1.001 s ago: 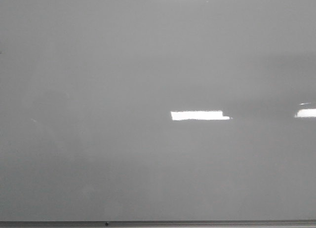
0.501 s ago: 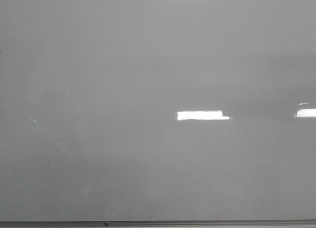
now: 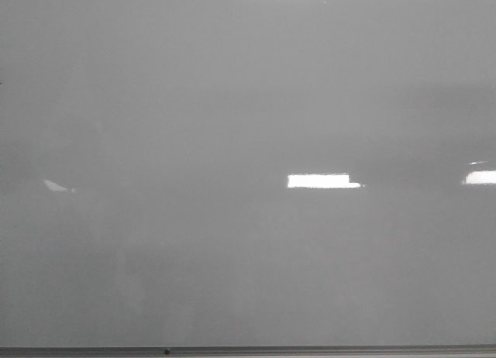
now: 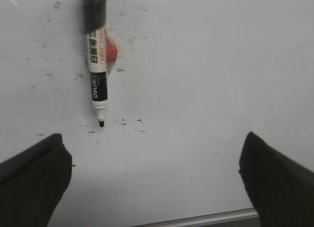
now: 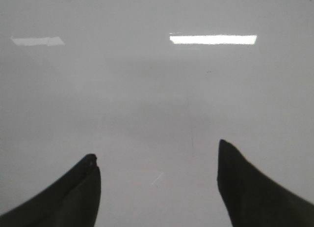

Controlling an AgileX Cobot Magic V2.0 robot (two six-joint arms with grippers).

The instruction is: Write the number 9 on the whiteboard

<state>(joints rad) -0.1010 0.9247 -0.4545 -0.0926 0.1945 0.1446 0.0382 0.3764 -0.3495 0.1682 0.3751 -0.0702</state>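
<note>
A capless black marker [image 4: 97, 65] lies on the whiteboard [image 4: 206, 89], tip toward the left gripper [image 4: 152, 180], whose fingers are spread wide and empty, apparently lined up to pick it up. The right gripper [image 5: 158, 180] also hangs released over bare board; no number 9 is visible, only faint smudges.

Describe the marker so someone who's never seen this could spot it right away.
Start with the whiteboard in the left wrist view. The marker lies on it: white barrel, black end, uncapped black tip beside small ink specks, a red spot beside its barrel.
</note>
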